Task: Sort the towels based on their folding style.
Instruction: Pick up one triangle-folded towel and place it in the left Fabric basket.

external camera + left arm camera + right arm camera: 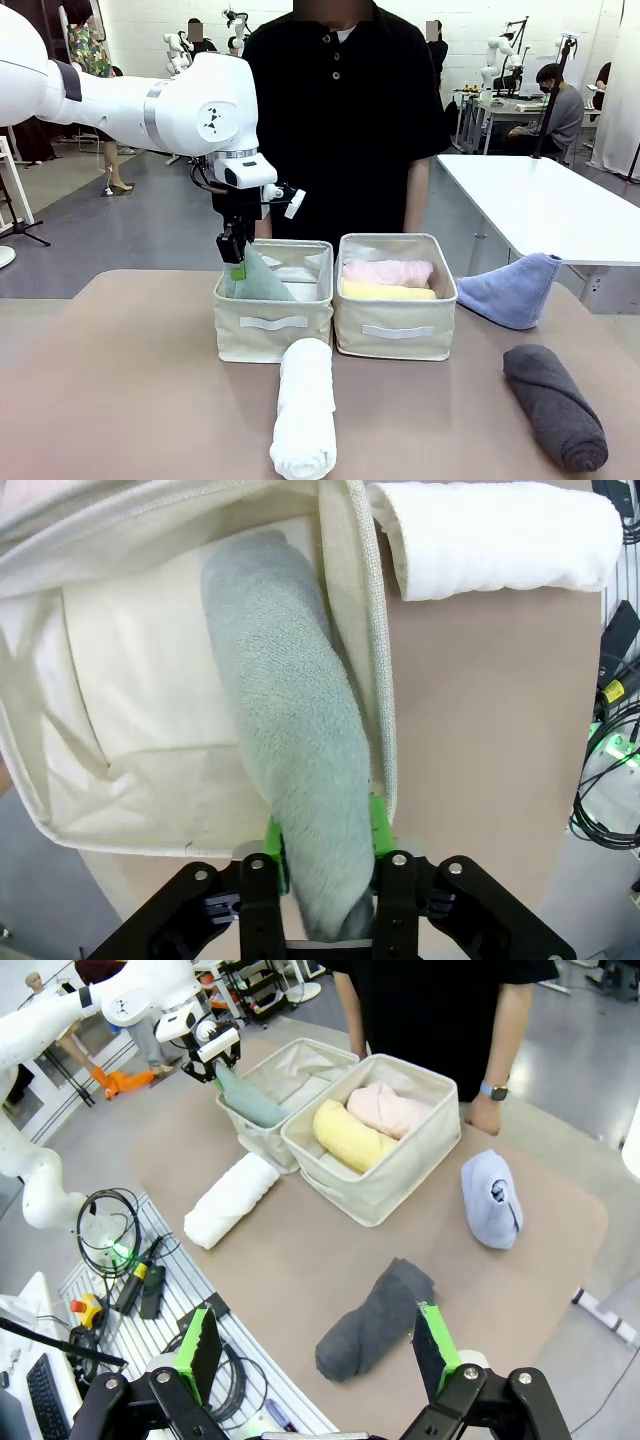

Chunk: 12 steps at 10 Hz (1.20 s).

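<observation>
One white towel [303,410] lies before the left bin [273,325]

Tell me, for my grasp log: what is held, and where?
Left tool pinches the upper end of the teal-green towel in the left bin; right tool open, empty.

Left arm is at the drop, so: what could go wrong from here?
1. The green towel leans against the left bin's rim, its upper end between the left gripper's pads; released, it might tip out onto the table.
2. The terry may catch on the pads and lift out as the gripper retreats.
3. The white towel lies just before that bin; a low retreat could knock it.
</observation>
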Motion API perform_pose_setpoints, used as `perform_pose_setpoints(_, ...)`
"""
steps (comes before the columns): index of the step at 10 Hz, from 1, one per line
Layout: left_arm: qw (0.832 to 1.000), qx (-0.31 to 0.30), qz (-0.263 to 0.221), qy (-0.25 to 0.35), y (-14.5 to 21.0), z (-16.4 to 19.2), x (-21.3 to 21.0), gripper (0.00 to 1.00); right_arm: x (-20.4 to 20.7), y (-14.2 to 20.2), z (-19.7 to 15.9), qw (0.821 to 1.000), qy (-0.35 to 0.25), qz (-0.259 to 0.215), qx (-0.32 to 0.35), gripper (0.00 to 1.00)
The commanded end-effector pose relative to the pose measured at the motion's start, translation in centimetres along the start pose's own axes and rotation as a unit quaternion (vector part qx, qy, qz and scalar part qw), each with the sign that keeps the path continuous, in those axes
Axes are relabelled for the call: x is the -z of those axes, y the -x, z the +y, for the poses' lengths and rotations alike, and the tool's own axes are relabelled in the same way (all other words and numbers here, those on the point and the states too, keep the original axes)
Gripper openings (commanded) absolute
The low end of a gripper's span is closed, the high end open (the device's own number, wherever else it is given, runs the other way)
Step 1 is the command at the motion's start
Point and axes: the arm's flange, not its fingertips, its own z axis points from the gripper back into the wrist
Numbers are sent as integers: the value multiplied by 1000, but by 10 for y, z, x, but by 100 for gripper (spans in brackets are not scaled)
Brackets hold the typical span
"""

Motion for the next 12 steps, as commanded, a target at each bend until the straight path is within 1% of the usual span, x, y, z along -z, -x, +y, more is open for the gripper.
perform_pose_setpoints(1, 1000, 15, 4, -12, 6, -4, -2, 100, 1, -1, -1, 1000, -11, -12, -5, 100)
perform_pose_setpoints(7, 1000, 16, 6, -9, 6, -6, -6, 100, 1, -1, -1, 1000, -11, -12, -5, 100)
perform_pose_setpoints(8, 1000, 16, 7, -11, 7, -9, -8, 100, 1, -1, -1, 1000, -11, -12, -5, 100)
perform_pose_setpoints(9, 1000, 8, -4, -13, 11, -16, -18, 100, 1, -1, -1, 1000, -11, -12, -5, 100)
perform_pose_setpoints(10, 999, -19, -24, -16, 30, -39, -46, 100, 1, -1, -1, 1000, -11, -12, -5, 100)
perform_pose_setpoints(11, 995, -31, -92, -13, 66, -75, -88, 100, 1, -1, -1, 1000, -11, -12, -5, 100)
perform_pose_setpoints(12, 988, -50, -141, -31, 112, -114, -127, 100, 1, -1, -1, 1000, -11, -12, -5, 100)
